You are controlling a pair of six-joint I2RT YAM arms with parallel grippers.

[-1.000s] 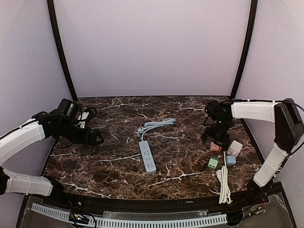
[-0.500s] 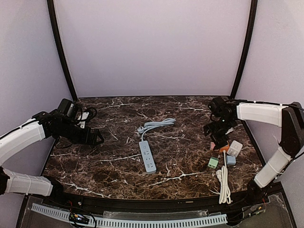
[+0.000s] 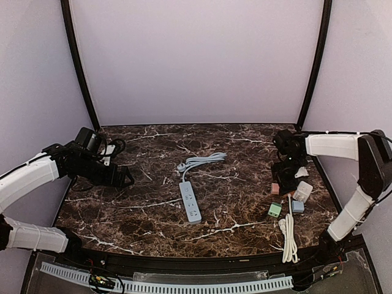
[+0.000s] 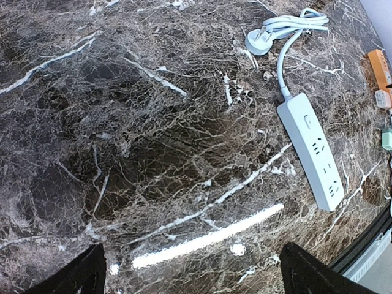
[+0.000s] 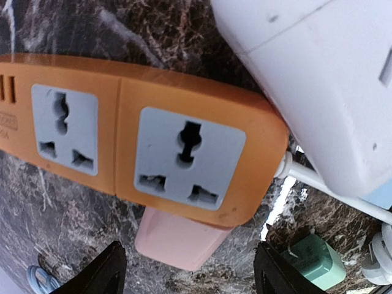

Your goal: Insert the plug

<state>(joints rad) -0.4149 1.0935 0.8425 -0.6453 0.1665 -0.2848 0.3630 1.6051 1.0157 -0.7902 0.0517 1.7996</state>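
Marble table (image 3: 141,208), dark, glossy and white-veined, is seen with open room either side of the flat white strip (image 3: 190,201) at centre. Its cord (image 3: 205,160) is coiled behind, ending in the round plug (image 3: 181,166). A rounded orange strip (image 5: 141,135) is crowded by adapters (image 3: 275,210) at the right edge. The left gripper (image 4: 193,275) is held raised over the left side, spread wide and empty. The right gripper (image 5: 196,272) is pointed down at the orange strip, jaws partly apart, nothing gripped.

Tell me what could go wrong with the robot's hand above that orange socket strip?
The right hand hangs over a crowded pile: the orange power strip lies against a pink adapter and a white adapter, so closing might pinch the wrong one or shove neighbours. The thin white cable beside the strip could snag a finger.
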